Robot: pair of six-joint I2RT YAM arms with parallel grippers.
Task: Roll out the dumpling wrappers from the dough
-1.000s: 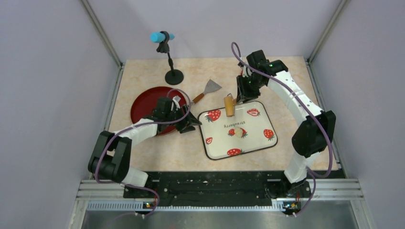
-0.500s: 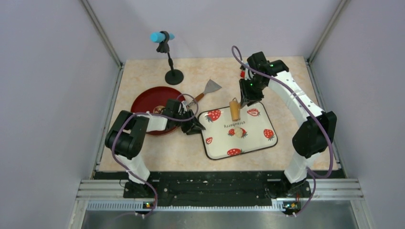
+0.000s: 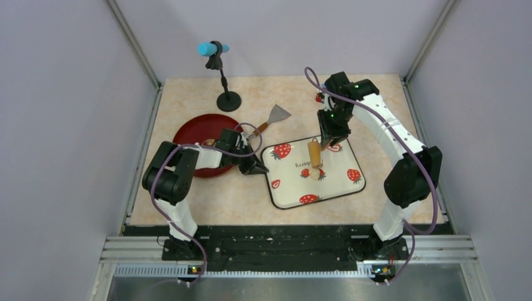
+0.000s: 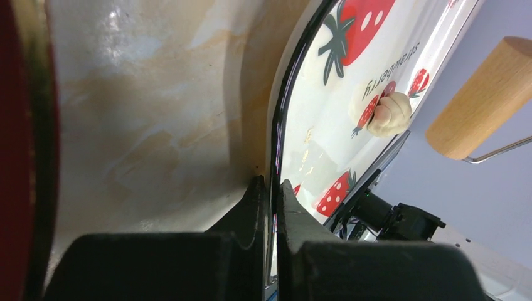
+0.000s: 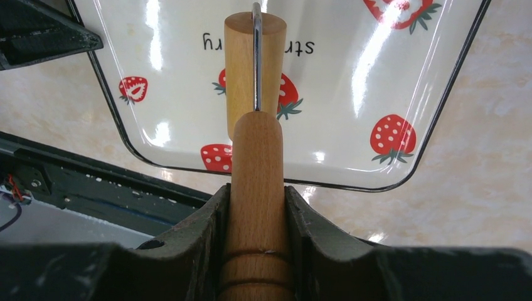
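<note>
A small pale lump of dough (image 3: 311,174) (image 4: 390,115) lies near the middle of the strawberry tray (image 3: 334,164) (image 4: 308,94). My right gripper (image 3: 327,138) (image 5: 257,191) is shut on the handle of the wooden rolling pin (image 3: 313,153) (image 5: 255,157). Its roller hangs over the tray just behind the dough, and in the right wrist view it hides the dough. My left gripper (image 3: 255,167) (image 4: 271,183) is shut on the tray's left rim. No dumpling wrappers are in view.
A red plate (image 3: 188,135) sits left of the tray, under my left arm. A metal scraper (image 3: 276,115) lies behind the tray. A black stand with a blue-tipped microphone (image 3: 226,98) rises at the back left. Walls enclose the tabletop.
My left gripper has shut on the tray's left rim. The right arm has carried the rolling pin from the tray's back edge toward the dough.
</note>
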